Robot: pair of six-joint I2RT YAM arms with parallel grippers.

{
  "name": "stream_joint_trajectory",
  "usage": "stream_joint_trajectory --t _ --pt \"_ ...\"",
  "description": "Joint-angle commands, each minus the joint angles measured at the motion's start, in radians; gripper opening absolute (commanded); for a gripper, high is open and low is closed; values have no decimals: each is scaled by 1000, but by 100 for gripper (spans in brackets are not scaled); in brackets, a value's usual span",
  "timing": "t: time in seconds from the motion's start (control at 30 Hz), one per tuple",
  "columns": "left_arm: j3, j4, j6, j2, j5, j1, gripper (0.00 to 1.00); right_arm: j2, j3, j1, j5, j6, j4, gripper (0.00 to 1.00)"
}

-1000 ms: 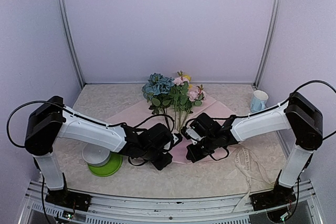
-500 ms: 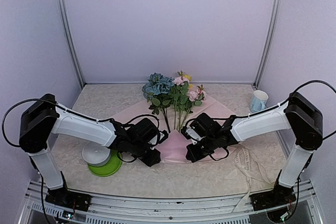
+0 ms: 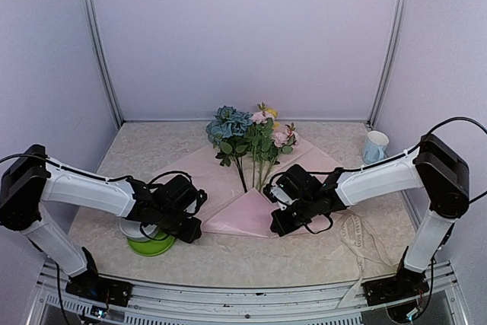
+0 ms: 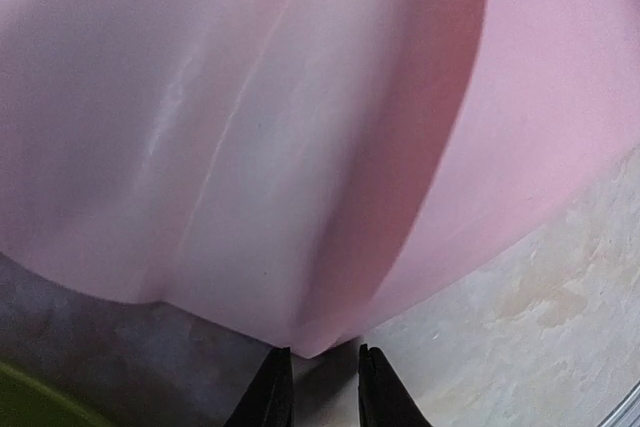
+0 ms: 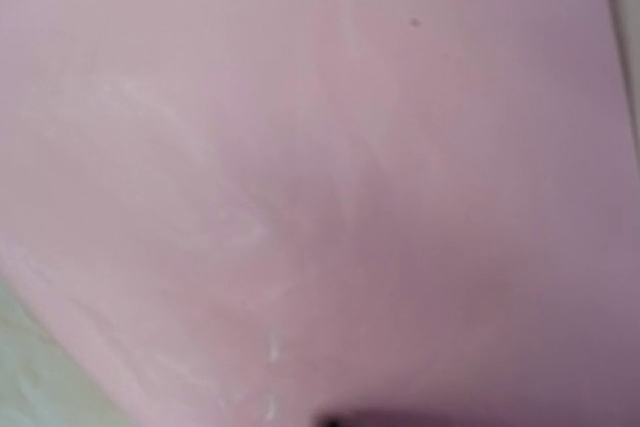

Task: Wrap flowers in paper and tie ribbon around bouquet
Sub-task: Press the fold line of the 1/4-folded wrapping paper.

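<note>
Meanwhile, the left gripper (image 3: 192,231) is sitting well left of where it was 1 second ago. Then it was crowding the right gripper (image 3: 276,224) at the middle of the pale marbled table (image 3: 152,150); now it is just beside the lime-green round plate (image 3: 156,247) and the white round bowl (image 3: 135,227) resting on it. The right gripper is staying put on the near edge of the large, thin, pale pink sheet of paper (image 3: 228,218).

With the left arm gone from above it, a broad triangular flap of the paper is showing, its near corner reaching toward the left gripper. In the left wrist view the 2 black fingers (image 4: 272,395) are standing narrowly apart, pinching nothing, with the flap's folded corner just ahead of their tips. The right gripper's fingers are pressed together. Its wrist view is filling with blurred pink, so whether any paper is caught cannot be told.

The paper is lying spread across the middle of the table, creased and faintly glossy. The bunch of artificial flowers (image 3: 251,138), with blue hydrangea, pink roses, a yellow bloom and green leaves, is lying unmoved on the paper's far half. Its heads are pointing toward the back wall and its thin stalks toward the grippers. The long cream fabric ribbon (image 3: 356,240) is trailing loose at the near right, and a white-and-blue mug (image 3: 375,146) is standing at the far right.
</note>
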Motion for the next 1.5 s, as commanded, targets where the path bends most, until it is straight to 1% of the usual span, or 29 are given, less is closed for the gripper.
stream_joint_trajectory --t 0.0,0.13,0.23,0.3,0.37,0.47,0.63,0.8,0.97,1.03,1.17,1.3,1.4,1.47 --pt "-62 -87 -70 -49 -51 6 24 -4 -27 -1 21 -9 -94 0" --pt "-50 -102 -66 -114 -84 -7 23 -3 -25 0 23 -12 -98 0" --pt "27 -102 -26 -155 -116 -72 23 3 -20 0 19 -15 -100 0" --pt "96 -94 18 -150 -121 -113 24 7 -17 0 15 -16 -101 0" --pt "144 -61 63 -115 -102 -126 25 11 -10 0 12 -16 -100 0" --pt "169 -10 113 -39 -78 -103 25 13 2 1 12 -14 -105 0" --pt "211 -18 140 118 -48 -54 25 5 14 1 22 -16 -126 0" --pt "185 -32 135 174 -39 -47 25 -12 4 2 43 -16 -148 0" --pt "133 -30 120 156 -37 -47 24 -51 -18 -11 99 6 -216 0" --pt "117 -25 118 148 -31 -47 24 -75 -52 -26 113 21 -244 0" --pt "99 -9 117 145 -23 -47 24 -156 -139 -70 133 62 -297 0" --pt "92 11 118 151 -18 -47 24 -256 -217 -147 151 89 -357 0" --pt "91 19 119 157 -23 -47 24 -336 -223 -187 191 93 -418 0" --pt "90 25 118 159 -29 -47 24 -391 -186 -200 222 84 -454 0"
